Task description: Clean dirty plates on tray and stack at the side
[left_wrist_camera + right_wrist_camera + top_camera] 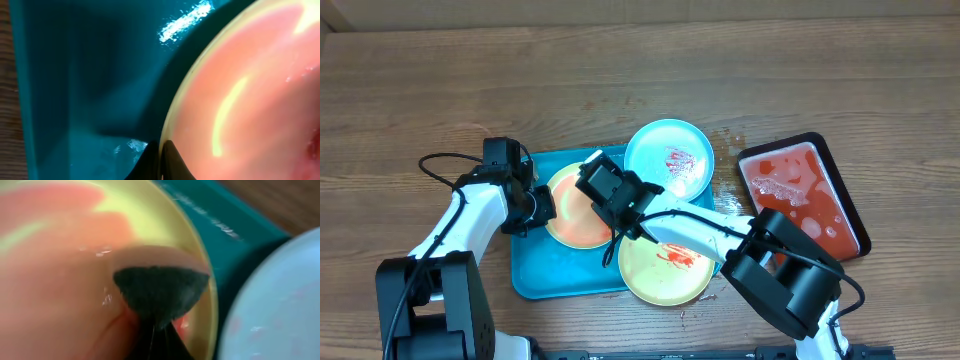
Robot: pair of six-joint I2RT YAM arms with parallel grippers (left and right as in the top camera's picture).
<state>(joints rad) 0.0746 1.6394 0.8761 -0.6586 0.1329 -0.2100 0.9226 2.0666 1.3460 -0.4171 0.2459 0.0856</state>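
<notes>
On tray [535, 275], dark pad [160, 292] against plate [65, 280]

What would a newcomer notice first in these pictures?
The smeared yellow plate in the middle of the tray stands out: the left gripper pinches its rim, and the right gripper presses a dark wiper on it. At the right lies a black tray of red liquid.

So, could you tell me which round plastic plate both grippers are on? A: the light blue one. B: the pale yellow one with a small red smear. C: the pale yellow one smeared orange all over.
C: the left gripper pinches the orange-smeared yellow plate's rim; the right gripper presses a dark pad on it.
</notes>
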